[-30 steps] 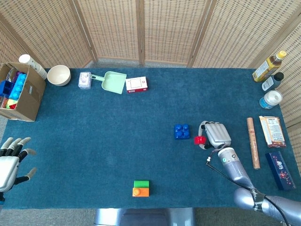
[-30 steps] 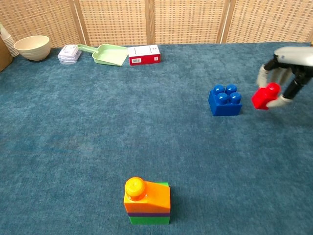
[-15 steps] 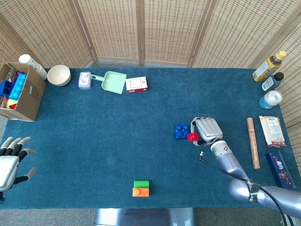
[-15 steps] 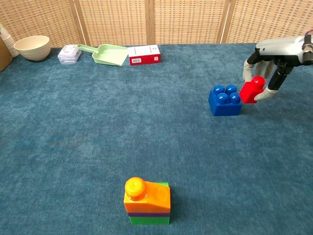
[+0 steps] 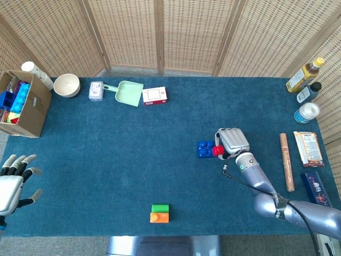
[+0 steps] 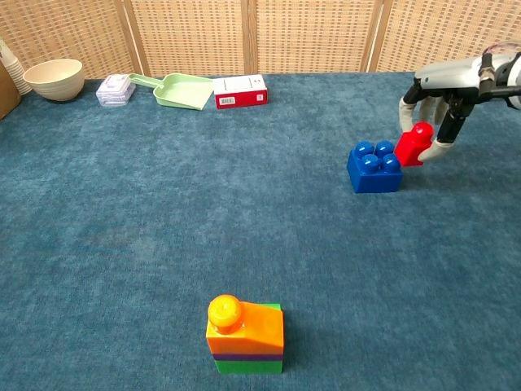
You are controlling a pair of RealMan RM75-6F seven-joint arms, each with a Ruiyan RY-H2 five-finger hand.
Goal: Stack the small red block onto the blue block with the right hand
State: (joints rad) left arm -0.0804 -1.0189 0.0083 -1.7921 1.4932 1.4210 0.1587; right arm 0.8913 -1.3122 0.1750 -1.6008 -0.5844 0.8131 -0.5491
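In the head view, the small red block (image 5: 217, 151) is held pinched in the right hand (image 5: 232, 141), just right of the blue block (image 5: 204, 149) on the desk (image 5: 133, 160); the left hand (image 5: 11, 181) is seen idle with fingers spread, holding nothing. In the chest view, the red block (image 6: 413, 145) is carried tilted at the blue block's (image 6: 374, 166) upper right edge, not yet seated. Being light, rigid, smooth plastic, it is judged best gripped by its sides.
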